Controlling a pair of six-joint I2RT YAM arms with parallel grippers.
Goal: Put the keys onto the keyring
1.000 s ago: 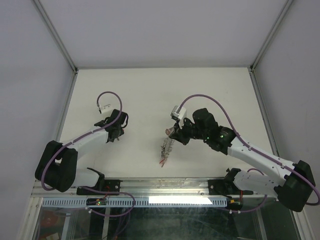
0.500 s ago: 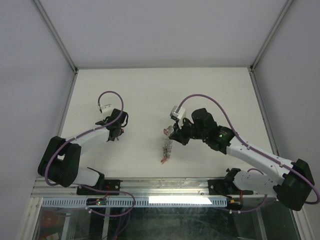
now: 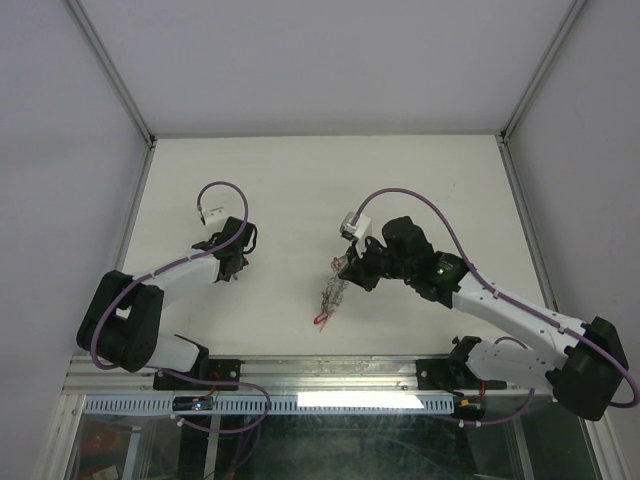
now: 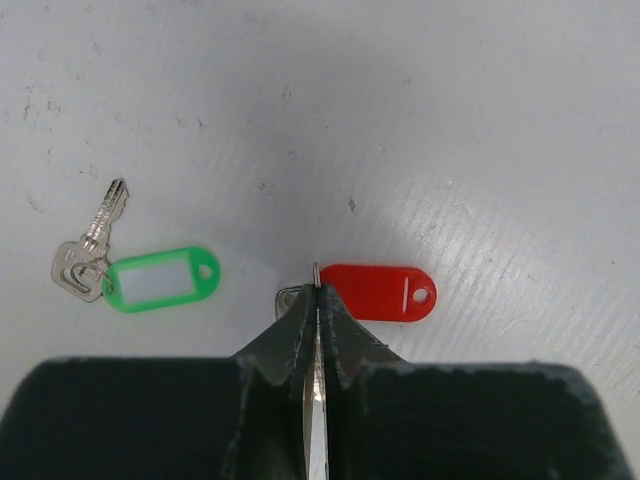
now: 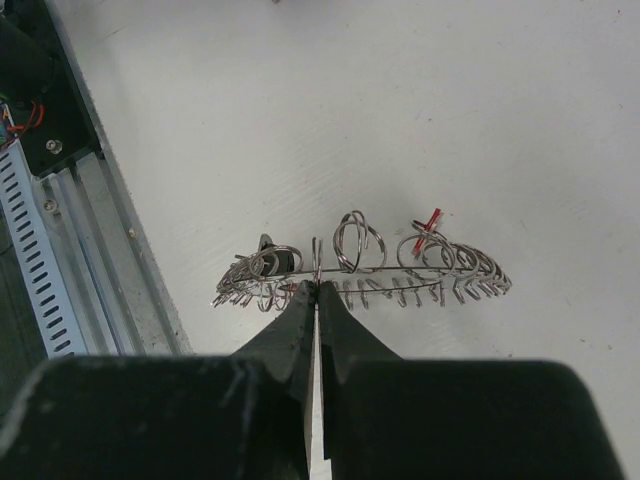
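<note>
In the left wrist view my left gripper (image 4: 317,292) is shut on the silvery metal end of the red key, and its red plastic head (image 4: 378,292) lies flat on the white table just right of the fingertips. The green key (image 4: 160,279) lies loose on the table to the left, with its silvery blade (image 4: 100,225) pointing away. My right gripper (image 5: 315,285) is shut on the wire of the keyring (image 5: 400,270), held edge-on above the table with many small rings and keys along it. In the top view the keyring (image 3: 330,295) hangs below my right gripper (image 3: 348,268); my left gripper (image 3: 232,262) is far to the left.
The metal rail (image 5: 70,260) of the table's near edge runs left of the keyring in the right wrist view. Grey walls (image 3: 60,150) close the table on the left, back and right. Purple cables (image 3: 400,200) loop over both arms.
The keyring's lower end has swung left and a little down under my right gripper. My left arm's wrist has shifted slightly away from the base, and my left gripper has just shut on the red key.
</note>
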